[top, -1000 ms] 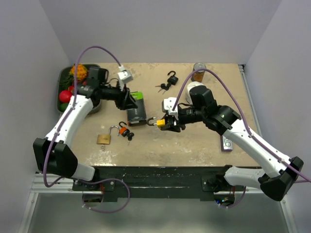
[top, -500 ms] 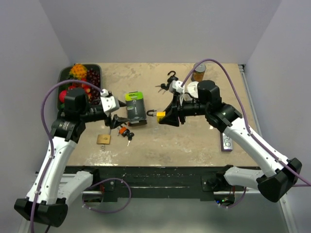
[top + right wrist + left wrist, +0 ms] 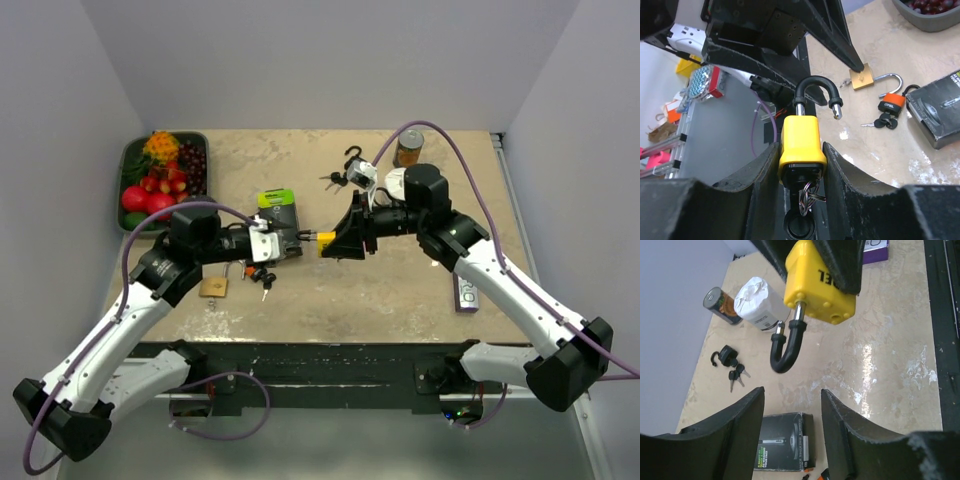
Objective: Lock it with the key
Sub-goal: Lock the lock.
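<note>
A yellow padlock point(image 3: 801, 142) is clamped by its body between the fingers of my right gripper point(image 3: 800, 148), held above the table. Its black shackle point(image 3: 815, 89) stands open, the free end out of the body. A black-headed key point(image 3: 801, 227) sits in the keyhole at the bottom, with a ring point(image 3: 808, 194) hanging from it. In the top view my right gripper point(image 3: 335, 243) points the padlock point(image 3: 327, 243) left toward my left gripper point(image 3: 293, 240). My left gripper point(image 3: 792, 432) is open and empty, and the shackle point(image 3: 786, 347) hangs just ahead of its fingertips, apart from them.
Below lie a black box point(image 3: 280, 222), an orange padlock with keys point(image 3: 258, 272) and a brass padlock point(image 3: 212, 287). A black padlock with keys point(image 3: 350, 165), a white roll point(image 3: 396, 181) and a can point(image 3: 408, 148) are at the back. A fruit tray point(image 3: 129, 160) stands far left.
My left arm has swung from the back of the box round to the front and now points right at the shackle. My right gripper has carried the padlock slightly up and back.
</note>
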You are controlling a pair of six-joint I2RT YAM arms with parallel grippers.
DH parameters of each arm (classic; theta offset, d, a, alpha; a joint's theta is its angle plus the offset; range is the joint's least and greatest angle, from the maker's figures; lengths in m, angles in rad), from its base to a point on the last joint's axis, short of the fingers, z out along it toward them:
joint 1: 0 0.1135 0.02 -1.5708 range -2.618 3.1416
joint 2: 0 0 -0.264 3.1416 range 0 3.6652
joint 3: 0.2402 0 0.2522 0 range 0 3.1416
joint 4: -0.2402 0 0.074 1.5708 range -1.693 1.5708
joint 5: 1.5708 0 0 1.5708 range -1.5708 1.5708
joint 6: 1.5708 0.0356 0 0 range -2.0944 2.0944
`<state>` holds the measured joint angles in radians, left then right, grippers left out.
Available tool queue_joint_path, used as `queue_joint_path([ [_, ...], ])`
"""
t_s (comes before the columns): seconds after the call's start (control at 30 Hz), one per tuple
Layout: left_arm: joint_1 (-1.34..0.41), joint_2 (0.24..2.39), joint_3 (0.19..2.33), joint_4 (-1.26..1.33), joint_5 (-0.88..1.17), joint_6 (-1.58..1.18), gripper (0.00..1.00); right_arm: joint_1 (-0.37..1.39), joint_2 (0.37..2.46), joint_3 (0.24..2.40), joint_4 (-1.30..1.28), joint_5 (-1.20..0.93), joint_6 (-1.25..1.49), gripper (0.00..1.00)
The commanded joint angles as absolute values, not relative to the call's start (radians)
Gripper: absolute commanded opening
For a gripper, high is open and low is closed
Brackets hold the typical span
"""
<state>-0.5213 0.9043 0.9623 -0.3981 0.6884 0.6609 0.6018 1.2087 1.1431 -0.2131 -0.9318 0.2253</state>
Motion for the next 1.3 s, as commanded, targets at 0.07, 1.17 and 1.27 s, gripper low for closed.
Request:
queue_joint_path([
  [0.07,-0.617,0.916,1.008,-0.327,0.606,0.769,0.50,0.604,1.215,1.152,-0.123,-0.991,0.279,0.00],
  [1.17,-0.742,0.989,1.071,-0.371,0.609,0.712,0.22,0.604,1.197,1.178,-0.224,-0.950,0.141,0.00],
  [1.27,-0.742,1.006,1.088,-0.422,0.649,0.684,0.20,0.604,1.178,1.196,-0.242,-0.924,0.091,0.00],
])
